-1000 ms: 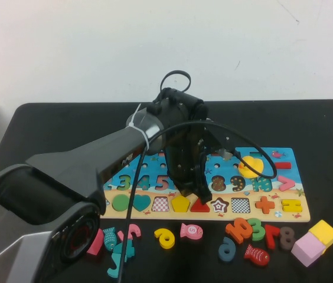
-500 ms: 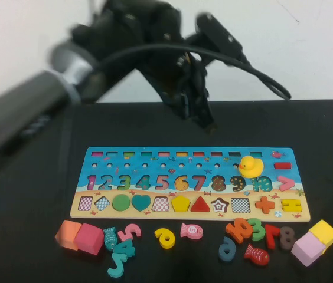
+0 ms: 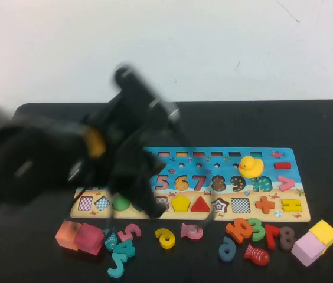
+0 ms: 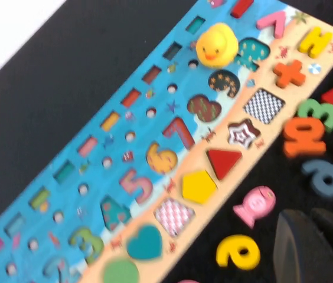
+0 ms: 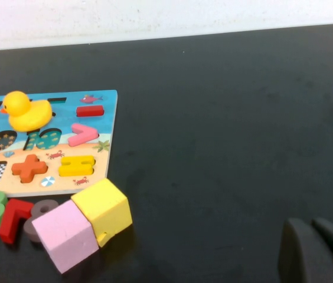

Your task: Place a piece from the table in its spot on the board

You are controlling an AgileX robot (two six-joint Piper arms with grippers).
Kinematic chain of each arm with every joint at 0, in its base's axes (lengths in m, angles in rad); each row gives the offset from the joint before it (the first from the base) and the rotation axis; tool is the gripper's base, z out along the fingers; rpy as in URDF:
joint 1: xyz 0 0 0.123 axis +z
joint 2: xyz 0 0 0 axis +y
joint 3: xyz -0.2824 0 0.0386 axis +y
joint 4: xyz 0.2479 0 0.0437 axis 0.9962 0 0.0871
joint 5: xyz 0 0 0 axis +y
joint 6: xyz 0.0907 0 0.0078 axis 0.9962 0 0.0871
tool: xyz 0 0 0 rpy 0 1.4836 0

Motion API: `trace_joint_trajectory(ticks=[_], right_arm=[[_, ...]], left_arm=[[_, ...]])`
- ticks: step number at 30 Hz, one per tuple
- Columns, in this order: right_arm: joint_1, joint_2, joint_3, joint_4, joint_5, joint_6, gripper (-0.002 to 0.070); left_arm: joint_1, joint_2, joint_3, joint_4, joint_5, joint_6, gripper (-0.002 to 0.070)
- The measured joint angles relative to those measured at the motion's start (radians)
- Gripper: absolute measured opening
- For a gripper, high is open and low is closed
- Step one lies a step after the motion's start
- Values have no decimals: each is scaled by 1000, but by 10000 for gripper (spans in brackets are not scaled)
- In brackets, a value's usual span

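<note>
The number and shape board (image 3: 225, 155) lies mid-table and also shows in the left wrist view (image 4: 137, 112). Loose pieces lie along its front edge, among them a yellow 6 (image 3: 165, 237) and a pink fish (image 3: 191, 230). My left arm is motion-blurred over the board's left part. My left gripper (image 3: 154, 209) is high above the table, shut and empty. In the left wrist view the left gripper (image 4: 315, 247) hangs beside the pink fish (image 4: 255, 205) and the yellow 6 (image 4: 239, 252). My right gripper (image 5: 319, 250) is shut and empty over bare table, right of the board (image 5: 104, 127).
A yellow rubber duck (image 3: 250, 166) sits on the board's right part. A yellow cube (image 3: 323, 232) and a lilac cube (image 3: 307, 249) lie at the front right. An orange cube (image 3: 67, 234) and a pink cube (image 3: 89, 238) lie at the front left. Several numbers (image 3: 241, 227) and a red fish (image 3: 256, 254) lie in front.
My left arm has risen from low over the board to high above the table. The pieces have not moved.
</note>
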Motion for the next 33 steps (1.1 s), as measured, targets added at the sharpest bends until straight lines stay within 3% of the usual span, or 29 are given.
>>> trace_joint_trajectory(ticks=[9, 13, 18, 25, 33], right_arm=[[0, 0, 0, 0, 0, 0, 19], [0, 0, 0, 0, 0, 0, 19], [0, 0, 0, 0, 0, 0, 19], [0, 0, 0, 0, 0, 0, 19], [0, 0, 0, 0, 0, 0, 19]], left_arm=[[2, -369, 326, -26, -42, -79, 0], [2, -524, 396, 1, -50, -93, 0], [11, -665, 524, 102, -191, -139, 0], [114, -844, 751, 249, -309, -405, 0], [306, -1065, 964, 249, -364, -467, 0]])
